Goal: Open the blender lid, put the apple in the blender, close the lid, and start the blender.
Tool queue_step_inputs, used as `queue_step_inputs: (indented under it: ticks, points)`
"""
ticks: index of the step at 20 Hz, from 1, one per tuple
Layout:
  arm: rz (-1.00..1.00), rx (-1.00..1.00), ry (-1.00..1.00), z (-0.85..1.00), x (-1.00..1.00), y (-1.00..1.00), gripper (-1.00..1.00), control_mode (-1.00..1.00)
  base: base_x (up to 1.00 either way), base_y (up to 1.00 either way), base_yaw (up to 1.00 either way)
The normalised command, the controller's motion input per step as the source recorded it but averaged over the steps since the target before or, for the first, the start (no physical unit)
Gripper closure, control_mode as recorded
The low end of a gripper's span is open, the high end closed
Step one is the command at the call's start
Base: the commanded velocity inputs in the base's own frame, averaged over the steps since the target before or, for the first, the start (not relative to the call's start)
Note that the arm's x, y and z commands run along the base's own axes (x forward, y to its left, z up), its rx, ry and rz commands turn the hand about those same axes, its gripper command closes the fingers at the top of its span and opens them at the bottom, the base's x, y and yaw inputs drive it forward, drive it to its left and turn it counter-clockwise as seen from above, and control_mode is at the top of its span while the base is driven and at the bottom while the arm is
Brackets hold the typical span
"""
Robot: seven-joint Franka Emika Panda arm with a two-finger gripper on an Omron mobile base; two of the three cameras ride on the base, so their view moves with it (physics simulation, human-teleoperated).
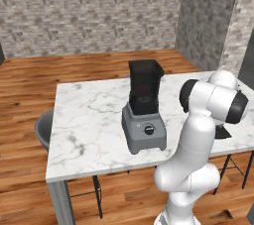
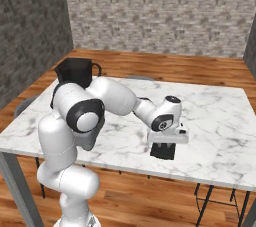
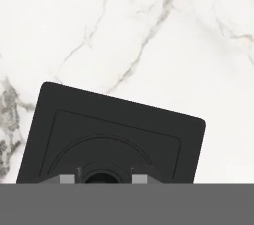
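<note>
The blender (image 1: 144, 115) stands mid-table, a grey base with a black dial (image 1: 148, 130) under a tall dark jar (image 1: 145, 85) whose top is uncovered; the jar (image 2: 75, 73) also peeks out behind my arm. Away from it, the blender lid (image 3: 119, 135) lies flat on the marble as a black square slab. My gripper (image 3: 104, 179) points straight down onto the lid (image 2: 162, 151), its two fingertips open on either side of the round knob at the lid's centre. The apple is out of view.
The white marble table (image 1: 89, 120) has bare surface around the lid (image 1: 222, 132) and left of the blender. A grey stool seat (image 1: 43, 130) sits at the table's left edge. Brick walls and wood floor lie beyond.
</note>
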Motion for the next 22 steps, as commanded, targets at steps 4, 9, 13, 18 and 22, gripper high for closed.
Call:
queue_step_inputs:
  ticks: [4,9,13,18,22]
  points:
    - [0.00,0.00,-0.03,0.05,0.00,0.01,1.00,-1.00,0.00,0.00,0.00]
    - [0.00,0.00,-0.15,0.80,-0.04,0.00,1.00,-1.00,0.00,0.00,0.00]
    - [0.00,0.00,-0.17,1.00,-0.03,0.01,1.00,-1.00,0.00,0.00,0.00]
    - [0.00,0.00,-0.06,0.55,-0.01,0.08,1.00,-1.00,0.00,0.00,0.00]
    - [0.00,0.00,0.00,0.00,0.00,0.00,1.00,-1.00,0.00,0.00,0.00]
